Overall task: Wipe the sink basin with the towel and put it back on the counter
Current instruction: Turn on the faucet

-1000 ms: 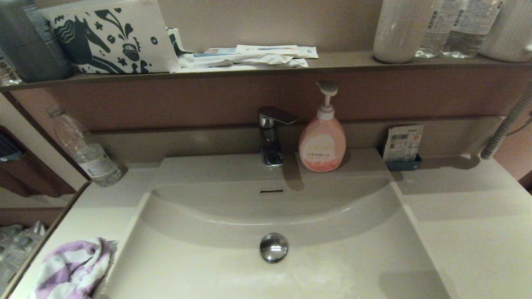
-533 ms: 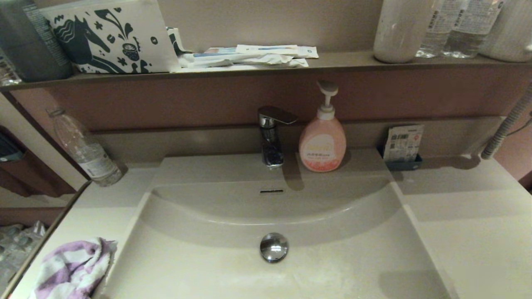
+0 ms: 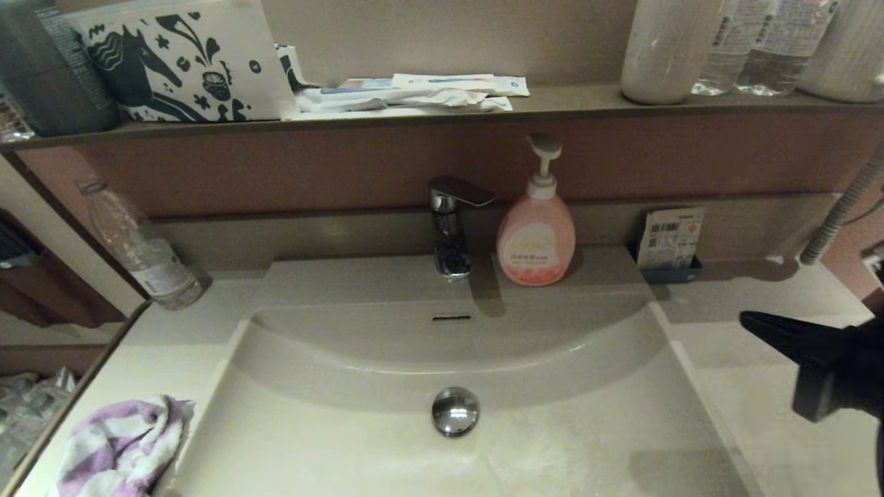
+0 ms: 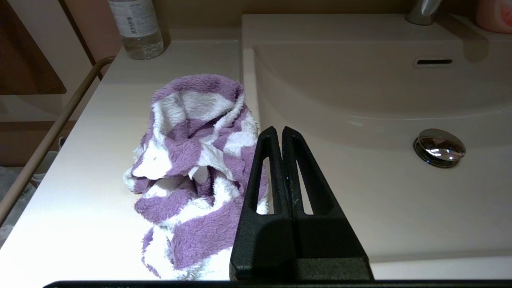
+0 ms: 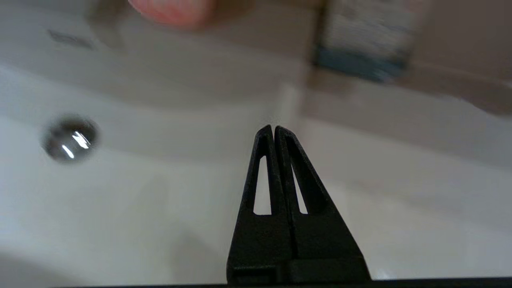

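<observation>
Purple-and-white terry, the towel [image 3: 117, 445] lies crumpled on the worktop [image 3: 780, 359] at the basin's left front corner, its right edge just beside the basin [image 3: 359, 449] rim. Nothing grips it.

The left tool [image 4: 282, 132] does not show in the head view. In its own wrist view its two black fingers are pressed together, clenched on nothing, with the tips above the towel's right edge, close to the rim between worktop and basin. Whether they touch the cloth I cannot tell.

The right tool [image 3: 749, 321] reaches in from the right edge of the head view, above the worktop right of the basin, its tip pointing left toward the bowl. In the right wrist view [image 5: 273, 130] its fingers are likewise clenched together and hold nothing; the tip sits over the basin's right rim.

The chrome plug [image 3: 455, 411] sits in the basin floor, with the overflow slot [image 3: 451, 318] in the curved back wall above it. Behind the bowl stand the tap [image 3: 450, 224] and, just to its right, a pink soap bottle [image 3: 536, 231]. A clear bottle [image 3: 141, 248] stands on the worktop at the back left, well apart from the towel. A small card [image 3: 670, 238] stands in a dark holder at the back right.
</observation>
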Robot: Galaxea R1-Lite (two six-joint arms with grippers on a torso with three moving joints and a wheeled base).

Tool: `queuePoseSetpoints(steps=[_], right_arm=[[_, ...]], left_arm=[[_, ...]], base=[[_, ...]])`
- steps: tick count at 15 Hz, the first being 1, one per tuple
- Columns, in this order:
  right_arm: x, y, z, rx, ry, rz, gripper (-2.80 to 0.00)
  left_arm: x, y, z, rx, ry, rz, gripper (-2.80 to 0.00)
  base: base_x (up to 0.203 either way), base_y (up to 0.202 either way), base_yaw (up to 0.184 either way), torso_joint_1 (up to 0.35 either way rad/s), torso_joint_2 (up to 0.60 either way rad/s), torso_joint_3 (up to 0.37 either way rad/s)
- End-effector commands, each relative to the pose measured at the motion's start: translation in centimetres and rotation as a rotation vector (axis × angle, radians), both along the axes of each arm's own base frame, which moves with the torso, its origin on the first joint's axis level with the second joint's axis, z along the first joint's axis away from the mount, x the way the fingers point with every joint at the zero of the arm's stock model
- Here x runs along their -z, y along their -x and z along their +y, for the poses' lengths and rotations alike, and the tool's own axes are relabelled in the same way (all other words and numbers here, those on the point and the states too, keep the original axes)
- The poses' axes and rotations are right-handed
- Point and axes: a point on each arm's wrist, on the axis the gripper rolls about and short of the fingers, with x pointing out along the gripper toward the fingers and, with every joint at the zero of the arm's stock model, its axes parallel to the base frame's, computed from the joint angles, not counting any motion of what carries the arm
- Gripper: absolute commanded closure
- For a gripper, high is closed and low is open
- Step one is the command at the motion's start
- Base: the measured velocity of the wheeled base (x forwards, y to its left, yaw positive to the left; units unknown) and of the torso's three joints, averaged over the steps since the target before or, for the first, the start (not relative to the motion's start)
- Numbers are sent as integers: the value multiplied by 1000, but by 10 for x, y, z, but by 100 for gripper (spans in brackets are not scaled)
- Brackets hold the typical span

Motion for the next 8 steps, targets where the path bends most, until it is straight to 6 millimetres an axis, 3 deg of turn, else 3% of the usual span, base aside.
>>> queuePoseSetpoints(steps=[1,3,4,8], right_arm=[[16,-35,39,-30,25,84,0],[10,-50,75,-42,-39,45,0],[9,-54,84,-41,-53,33,0],[9,-51,84,-6,102,-15,0]], left_arm=[[0,0,0,-1,0,1,0],[0,0,0,-1,0,1,0],[0,0,0,-1,0,1,0],[0,0,0,-1,0,1,0]], base=[[0,0,0,0,0,0],[0,0,0,0,0,0],[0,0,0,0,0,0],[0,0,0,0,0,0]])
